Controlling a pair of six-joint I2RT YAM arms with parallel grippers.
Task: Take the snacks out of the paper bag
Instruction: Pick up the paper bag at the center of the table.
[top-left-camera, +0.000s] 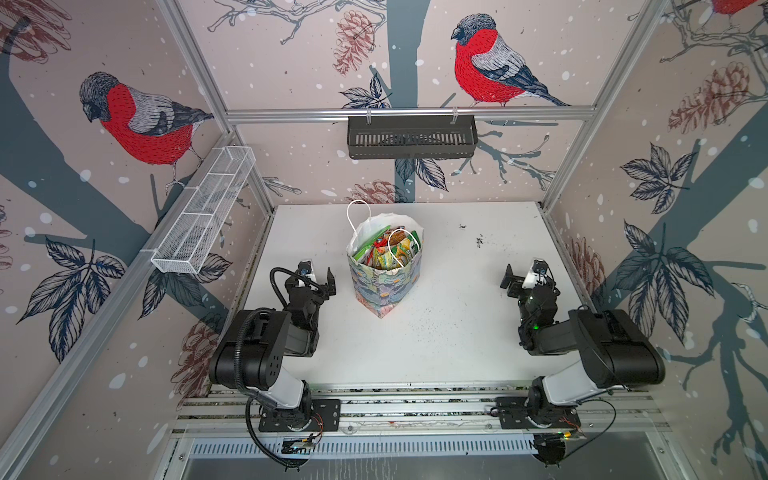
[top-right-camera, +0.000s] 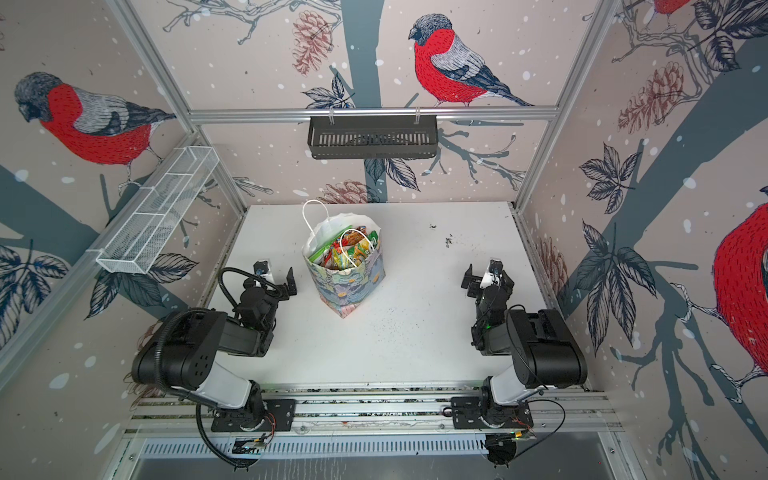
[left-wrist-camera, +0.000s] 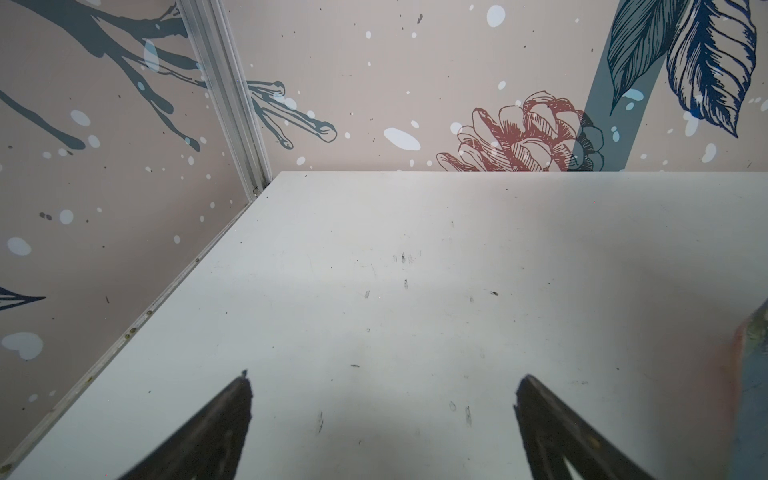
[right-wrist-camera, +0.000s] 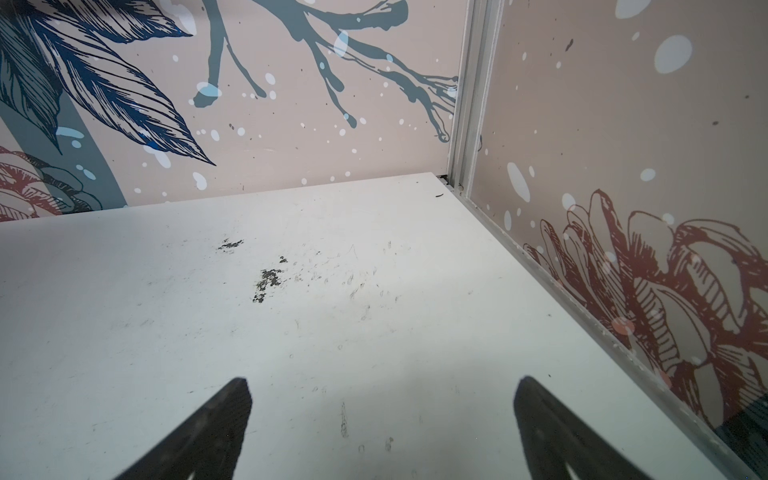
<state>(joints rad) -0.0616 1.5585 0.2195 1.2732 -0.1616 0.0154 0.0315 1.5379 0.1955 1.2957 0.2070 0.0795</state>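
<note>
Nearest the arm bases, the left claw and the right claw are hanging over the white surface, each spread wide and gripping nothing. Between them, much nearer the left claw but touching neither, the paper bag is standing upright. The snacks are sitting packed inside its open top, toward the far wall.

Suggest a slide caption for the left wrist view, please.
Left gripper, jaws open, above the white table; blurred paper bag at frame edge.
</note>
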